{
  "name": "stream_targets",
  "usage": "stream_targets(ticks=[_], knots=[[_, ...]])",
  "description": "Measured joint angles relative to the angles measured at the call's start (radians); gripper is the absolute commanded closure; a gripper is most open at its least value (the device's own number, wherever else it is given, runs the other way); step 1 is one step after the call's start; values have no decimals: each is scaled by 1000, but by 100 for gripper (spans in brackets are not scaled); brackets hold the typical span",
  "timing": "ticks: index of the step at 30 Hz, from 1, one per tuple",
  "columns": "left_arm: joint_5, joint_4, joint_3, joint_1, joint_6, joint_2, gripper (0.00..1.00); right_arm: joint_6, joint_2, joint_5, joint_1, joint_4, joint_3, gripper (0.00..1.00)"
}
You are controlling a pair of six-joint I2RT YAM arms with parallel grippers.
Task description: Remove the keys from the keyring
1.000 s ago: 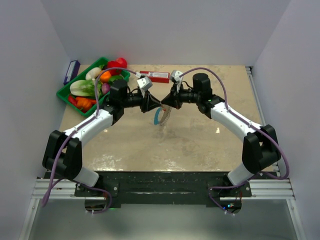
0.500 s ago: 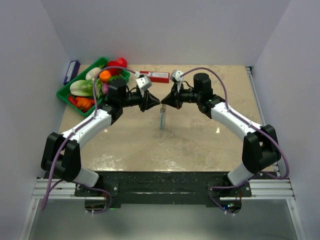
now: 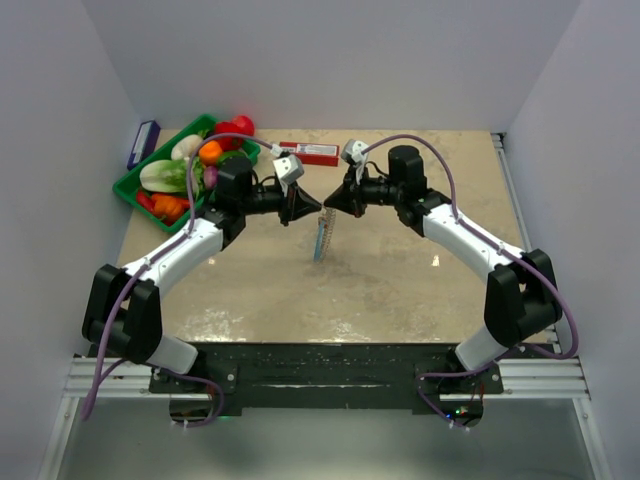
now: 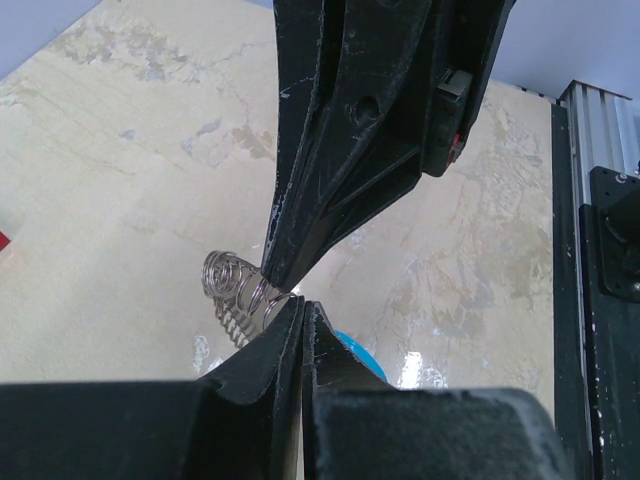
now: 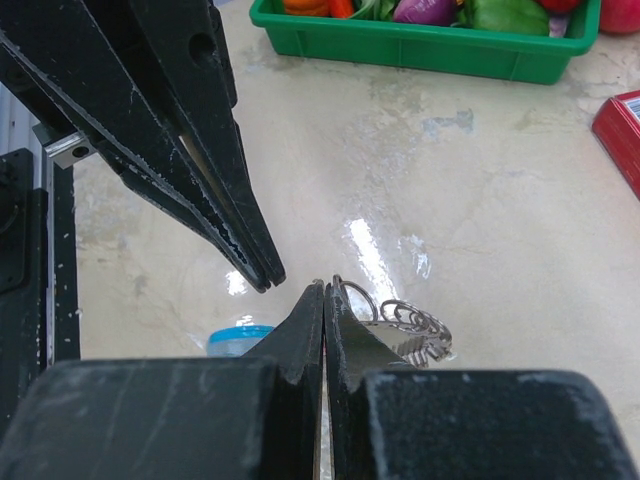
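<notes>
The keyring (image 3: 321,237) hangs above the table's middle, seen almost edge-on, from the tip of my right gripper (image 3: 329,208), which is shut on it. In the right wrist view the silvery keys (image 5: 408,326) bunch just right of the shut fingertips (image 5: 323,292), and the blue section (image 5: 238,338) shows lower left. My left gripper (image 3: 317,209) is shut too, tip to tip with the right one. In the left wrist view its tip (image 4: 303,304) touches the key rings (image 4: 236,289); I cannot tell whether it pinches one. The blue section (image 4: 357,352) peeks out behind its fingers.
A green tray (image 3: 128,186) of toy vegetables stands at the back left, also visible in the right wrist view (image 5: 430,48). A long red box (image 3: 310,153) lies at the back centre. A dark blue box (image 3: 142,143) leans on the left wall.
The left jaws have closed and their tip is still at the right gripper's tip. The hanging keyring has swung from a broad loop to edge-on.
</notes>
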State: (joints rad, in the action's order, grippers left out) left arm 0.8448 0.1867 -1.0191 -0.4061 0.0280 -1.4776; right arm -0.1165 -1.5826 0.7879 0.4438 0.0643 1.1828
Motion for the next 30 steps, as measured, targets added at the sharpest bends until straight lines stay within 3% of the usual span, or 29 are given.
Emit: stream_targets(ticks=[14,30], knots=[[22,-1,0,16,44,-70,93,-37,13,-3,-2,-24,0,100],[259,167,31,58,-74,-113,93,-68,28,1,-2,-60,0,100]])
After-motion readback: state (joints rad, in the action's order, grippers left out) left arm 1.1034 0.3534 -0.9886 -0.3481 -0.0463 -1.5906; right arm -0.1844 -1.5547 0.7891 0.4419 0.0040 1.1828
